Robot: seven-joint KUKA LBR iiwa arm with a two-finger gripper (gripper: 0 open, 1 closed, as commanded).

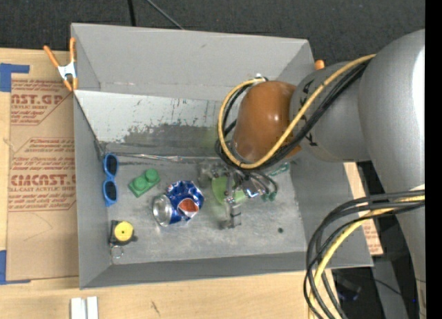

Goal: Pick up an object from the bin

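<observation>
The jaws are low over the floor of the grey bin (193, 69), near its middle, under the orange wrist cover (262, 121). Whether they are parted or closed on anything cannot be told. A pale green object (219, 190) lies just beside them on the left, partly hidden. Further left lie a crushed blue can (178, 204), a green block (143, 184), blue sunglasses (110, 178) and a yellow round piece (123, 232).

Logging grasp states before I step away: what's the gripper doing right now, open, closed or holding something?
Gripper: cannot be told. It hangs beside the crushed blue can, with a pale green thing close by.
</observation>
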